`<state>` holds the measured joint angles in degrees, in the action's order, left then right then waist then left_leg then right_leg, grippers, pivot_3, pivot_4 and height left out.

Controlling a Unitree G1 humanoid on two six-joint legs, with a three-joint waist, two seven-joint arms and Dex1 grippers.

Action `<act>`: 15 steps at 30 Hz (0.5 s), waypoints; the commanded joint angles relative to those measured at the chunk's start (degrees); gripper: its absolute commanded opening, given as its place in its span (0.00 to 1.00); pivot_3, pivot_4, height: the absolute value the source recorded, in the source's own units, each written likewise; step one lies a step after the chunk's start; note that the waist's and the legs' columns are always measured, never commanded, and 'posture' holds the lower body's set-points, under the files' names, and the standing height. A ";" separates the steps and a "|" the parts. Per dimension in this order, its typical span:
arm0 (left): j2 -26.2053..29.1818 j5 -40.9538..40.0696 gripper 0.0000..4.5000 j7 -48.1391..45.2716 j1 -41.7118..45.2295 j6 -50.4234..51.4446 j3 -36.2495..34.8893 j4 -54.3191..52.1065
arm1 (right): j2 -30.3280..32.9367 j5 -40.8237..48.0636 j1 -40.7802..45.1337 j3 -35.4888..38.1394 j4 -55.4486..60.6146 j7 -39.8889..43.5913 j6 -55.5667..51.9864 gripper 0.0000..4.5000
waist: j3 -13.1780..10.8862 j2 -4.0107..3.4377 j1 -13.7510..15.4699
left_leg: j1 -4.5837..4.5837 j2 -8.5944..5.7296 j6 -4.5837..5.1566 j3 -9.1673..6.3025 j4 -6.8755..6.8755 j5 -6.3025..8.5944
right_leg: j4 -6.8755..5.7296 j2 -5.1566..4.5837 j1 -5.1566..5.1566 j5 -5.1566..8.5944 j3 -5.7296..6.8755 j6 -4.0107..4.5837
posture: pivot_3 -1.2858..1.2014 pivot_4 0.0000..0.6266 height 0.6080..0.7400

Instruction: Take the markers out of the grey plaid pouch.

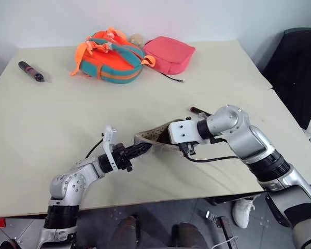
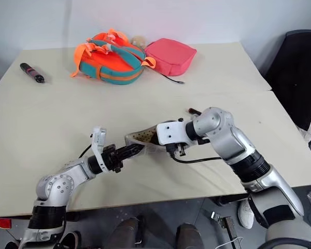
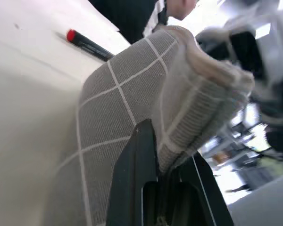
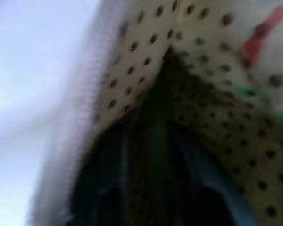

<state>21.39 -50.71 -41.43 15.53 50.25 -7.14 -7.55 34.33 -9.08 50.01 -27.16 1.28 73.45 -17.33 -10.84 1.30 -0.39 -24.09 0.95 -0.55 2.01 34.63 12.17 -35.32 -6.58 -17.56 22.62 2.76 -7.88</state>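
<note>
2 grippers meet at the grey plaid pouch (image 1: 154, 140), lifted just above the table (image 1: 52, 124) near its front edge. From the head views, the left gripper (image 1: 143, 149) is clamped on the pouch's near end while the right gripper (image 1: 168, 139) reaches into its open mouth, its finger spread hidden. Its wrist view shows dotted lining, and the left wrist view shows a red marker (image 3: 88, 43) lying on the table beyond.

The grey plaid pouch (image 3: 132, 94) is woven cloth with a matt, slightly rough weave, and its lining (image 4: 198, 84) is pale fabric printed with dark dots. The table (image 1: 52, 124) looks smooth and matt, the backpack (image 1: 111, 57) is soft cloth, and the red marker (image 3: 87, 43) is glossy plastic.
</note>
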 commanded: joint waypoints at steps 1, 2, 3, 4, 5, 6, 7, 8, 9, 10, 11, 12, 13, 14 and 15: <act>1.15 -3.10 0.00 -2.12 0.82 2.44 -1.66 1.43 | 0.58 -1.07 2.28 -0.29 -0.50 0.74 1.18 0.28 | 0.00 0.00 0.09 | 0.00 0.01 0.00 -0.01 0.00 0.00 | 0.00 0.01 0.00 0.00 0.01 0.00 | 0.52 0.24 1.00; 1.60 -2.79 0.00 -2.60 0.77 2.59 -1.58 1.70 | 0.85 -1.19 2.47 -0.68 -0.60 1.51 0.58 0.28 | 0.00 0.00 0.10 | 0.01 0.01 0.00 -0.01 0.00 0.00 | 0.00 0.02 0.00 0.00 0.02 0.00 | 0.52 0.24 1.00; 1.81 -2.28 0.00 -2.80 0.75 2.34 -1.61 2.03 | 1.06 -1.21 2.64 -1.01 -0.57 2.40 0.35 0.28 | 0.00 0.00 0.10 | 0.01 0.01 0.00 -0.02 0.00 0.00 | 0.00 0.02 0.00 0.00 0.02 0.00 | 0.52 0.24 1.00; 1.59 -3.32 0.00 -2.65 0.93 3.14 -2.53 2.76 | 0.86 -1.42 3.03 -1.28 -0.64 2.81 0.09 0.28 | 0.00 0.00 0.11 | 0.00 0.00 0.00 -0.01 0.00 0.00 | 0.01 0.02 0.00 0.00 0.02 0.00 | 0.52 0.24 1.00; 1.13 -5.59 0.00 -1.80 1.37 4.85 -4.25 3.99 | 0.32 -1.67 3.80 -1.62 -0.62 3.09 -0.32 0.28 | 0.00 0.00 0.13 | 0.00 -0.01 0.00 0.00 0.00 0.00 | 0.01 0.00 0.01 0.00 0.02 0.00 | 0.52 0.24 1.00; 0.80 -7.71 0.00 -1.14 1.75 6.64 -5.71 5.05 | -0.63 -1.42 4.65 -1.73 -0.46 3.23 -1.30 0.28 | 0.00 0.00 0.12 | 0.00 -0.01 0.00 0.00 0.00 0.00 | 0.01 -0.01 0.01 0.00 0.01 0.00 | 0.52 0.24 1.00; 0.86 -9.03 0.00 -1.15 1.96 7.96 -6.53 5.78 | -1.48 -1.36 5.46 -1.93 -0.48 3.18 -2.27 0.28 | 0.00 0.01 0.11 | 0.00 0.00 0.00 -0.01 0.01 0.00 | 0.00 0.00 0.01 0.00 0.02 0.00 | 0.52 0.24 1.00; 0.96 -9.64 0.00 -1.19 2.08 8.75 -6.94 6.13 | -2.03 -1.35 5.93 -2.02 -0.50 3.21 -2.92 0.28 | 0.00 0.01 0.04 | 0.00 0.01 0.00 -0.02 0.02 0.00 | -0.01 0.00 0.00 0.00 0.02 0.00 | 0.52 0.24 1.00; 2.01 -7.02 0.00 -1.88 1.71 7.20 -5.72 5.91 | -1.81 -1.71 5.99 -2.63 -0.50 3.99 -3.28 0.28 | 0.00 0.01 -0.05 | 0.00 0.01 -0.01 -0.02 0.02 0.00 | -0.05 0.00 -0.01 0.00 0.01 0.00 | 0.52 0.24 1.00; 3.12 -2.51 0.00 -2.78 1.21 3.11 -3.91 5.43 | -1.75 -2.23 5.85 -3.29 -0.74 4.32 -3.52 0.28 | 0.00 0.01 -0.01 | 0.00 0.01 -0.01 -0.02 0.02 0.00 | -0.09 0.01 -0.03 0.00 0.01 0.00 | 0.52 0.24 1.00; 3.65 1.88 0.00 -3.15 0.77 -1.68 -2.44 5.17 | -1.59 -2.84 5.63 -4.01 -1.00 4.52 -3.51 0.28 | 0.00 0.01 0.00 | 0.02 0.01 -0.03 -0.02 0.01 0.01 | -0.09 0.01 -0.02 0.00 0.02 0.00 | 0.52 0.24 1.00; 3.69 4.69 0.00 -3.23 0.53 -5.32 -1.76 5.14 | -1.64 -3.48 5.40 -4.65 -1.48 4.36 -3.04 0.28 | 0.00 0.01 0.04 | 0.03 0.01 -0.04 -0.02 0.01 0.02 | -0.08 0.01 -0.03 0.00 0.02 0.00 | 0.52 0.24 1.00; 3.32 5.71 0.00 -3.25 0.46 -7.28 -1.73 5.26 | -1.99 -4.02 5.17 -5.10 -2.18 3.80 -2.40 0.28 | 0.00 0.01 0.07 | 0.03 0.00 -0.04 0.00 0.00 0.02 | -0.06 0.02 -0.02 0.00 0.02 0.00 | 0.52 0.24 1.00; 3.10 6.34 0.00 -3.51 0.38 -8.57 -1.59 5.33 | -2.42 -4.53 5.02 -5.54 -3.07 3.07 -1.74 0.28 | 0.00 0.01 0.11 | 0.02 -0.02 -0.04 0.02 0.00 0.02 | -0.04 0.02 -0.02 0.00 0.02 0.00 | 0.52 0.24 1.00; 3.24 7.57 0.00 -4.14 0.23 -10.33 -0.95 5.31 | -2.87 -5.09 4.91 -5.94 -4.13 2.28 -0.96 0.28 | 0.00 0.01 0.11 | 0.02 -0.01 -0.04 0.02 0.00 0.02 | -0.03 0.01 -0.01 0.00 0.02 0.00 | 0.52 0.24 1.00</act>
<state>24.26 -46.45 -45.32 16.86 43.97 -7.99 -1.90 31.60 -12.80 55.46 -32.34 -1.61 76.57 -19.63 -10.84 1.30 -0.28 -24.07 0.94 -0.59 2.05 34.64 12.18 -35.35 -6.57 -17.57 22.62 2.77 -7.88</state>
